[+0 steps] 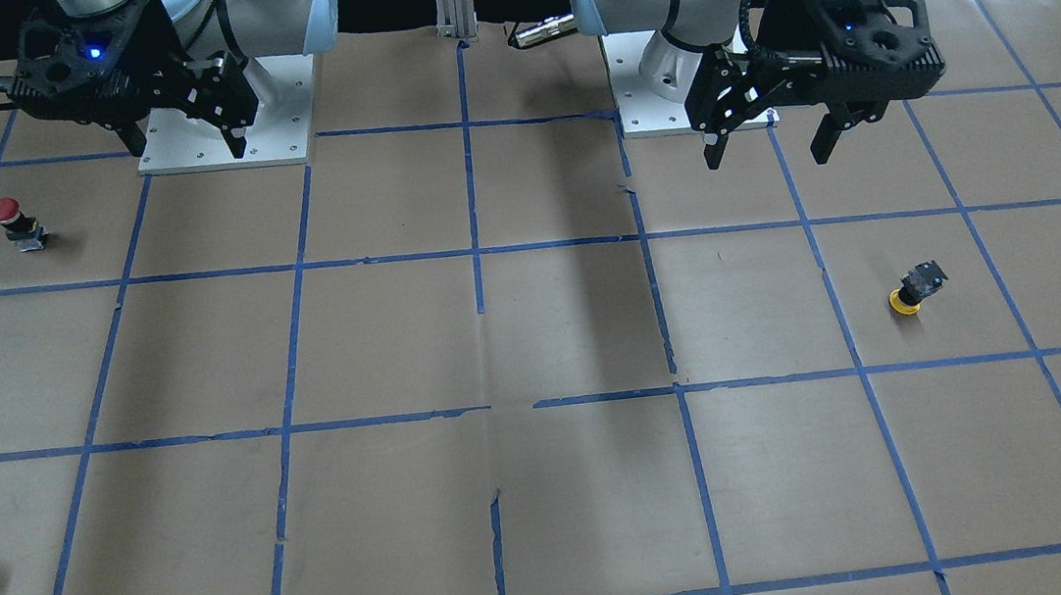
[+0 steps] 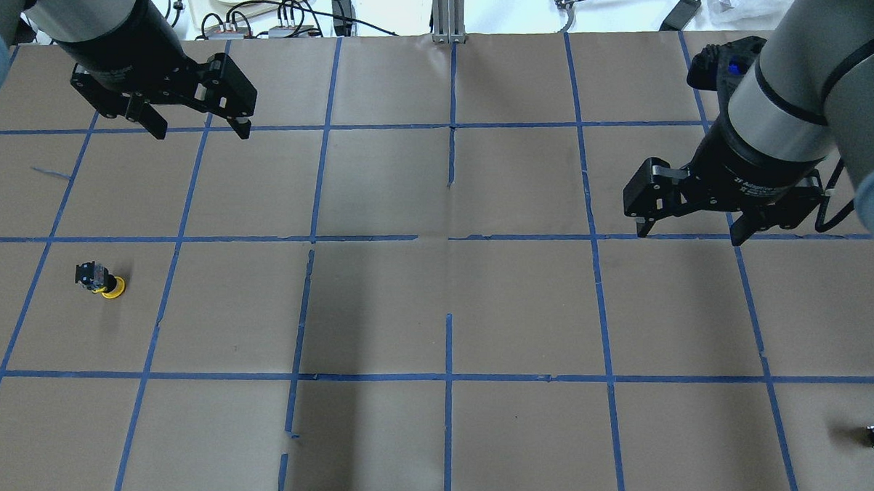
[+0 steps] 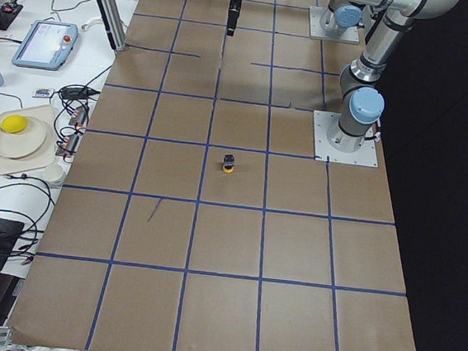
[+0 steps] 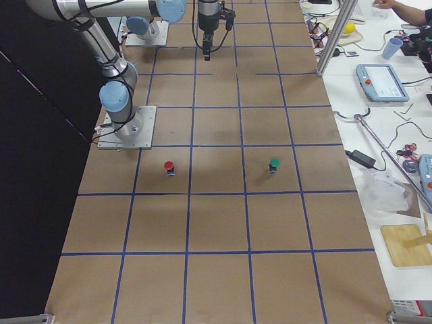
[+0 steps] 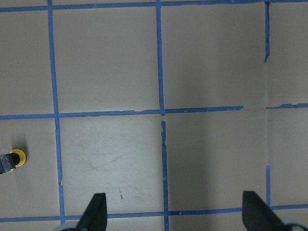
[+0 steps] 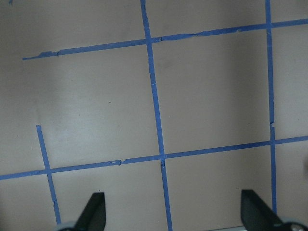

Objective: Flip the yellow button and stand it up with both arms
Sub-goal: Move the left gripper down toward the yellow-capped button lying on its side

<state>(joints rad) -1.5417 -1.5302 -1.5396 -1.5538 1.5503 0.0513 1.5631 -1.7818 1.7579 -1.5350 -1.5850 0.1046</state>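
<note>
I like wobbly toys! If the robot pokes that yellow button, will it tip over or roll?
It probably tips easily: the yellow button seems to rest cap-down, blocky body on top. Once on its side, the round cap might let it roll in a curve. It looks small and stiff, likely light for the left tool.

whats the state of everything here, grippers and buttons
left black two-finger gripper: open, empty, raised
right black two-finger gripper: open, empty, raised
yellow-capped push button with black-grey body: looks upside down, resting on its cap, body up, not held
red-capped push button: upright, cap on top
green-capped push button: upright, cap on top
</note>
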